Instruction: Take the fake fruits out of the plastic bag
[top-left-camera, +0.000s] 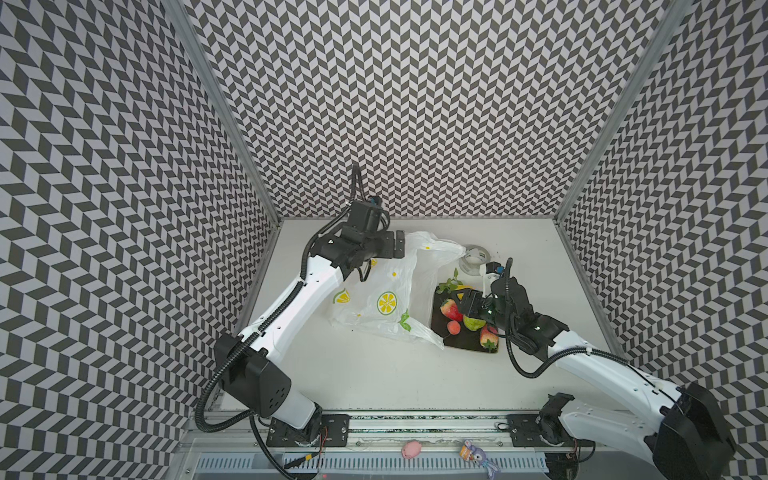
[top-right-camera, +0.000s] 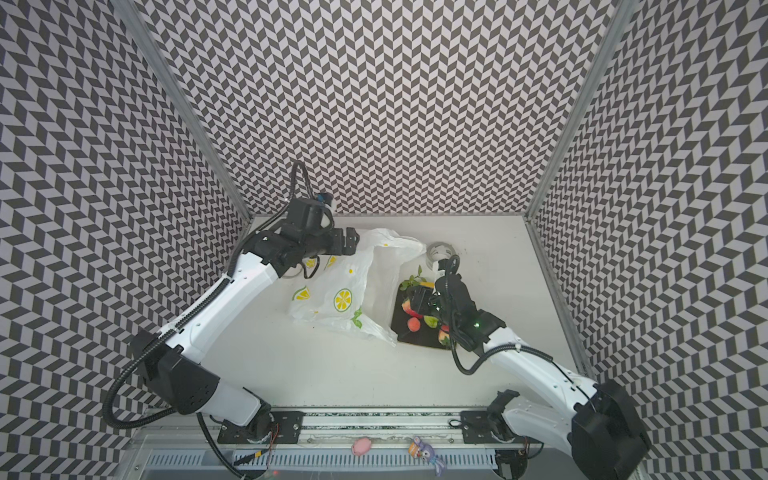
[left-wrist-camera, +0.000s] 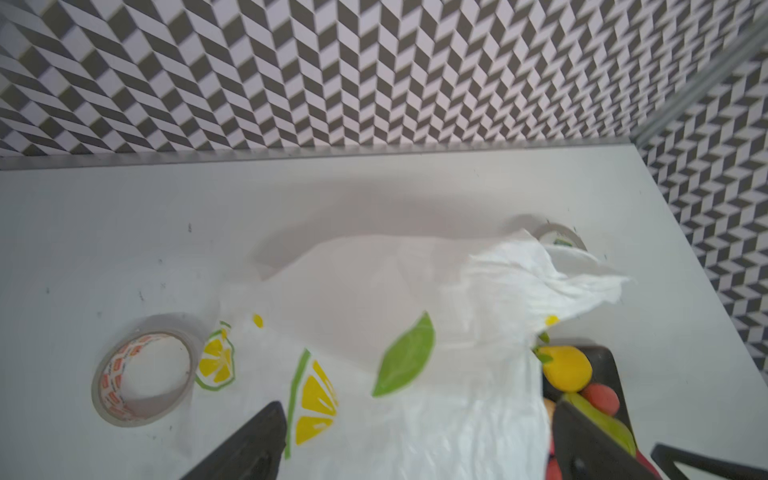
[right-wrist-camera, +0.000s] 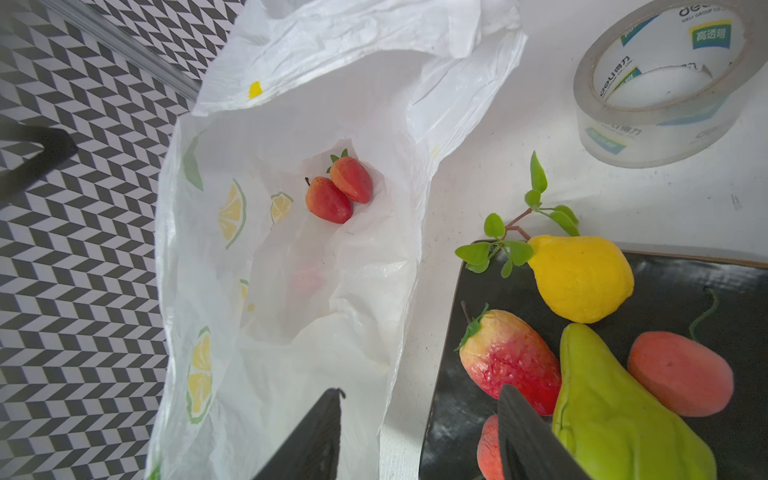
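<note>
plastic bag (top-left-camera: 386, 299) mouth twd tray (top-left-camera: 463, 344), 2 strawberries (right-wrist-camera: 351, 178) inside

Three walls (top-left-camera: 415, 104) of black-and-white chevron pattern, joined by pale metal corner posts (top-left-camera: 222, 112), enclose a white tabletop (top-left-camera: 374, 374) in soft, even light that casts faint shadows.

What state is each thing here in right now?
plastic bag: lying crumpled, mouth open.
two small strawberries: inside the bag.
lemon: out, on the dark tray.
green fruit: out, on the tray.
left end effector: open, empty.
right end effector: open, empty.
</note>
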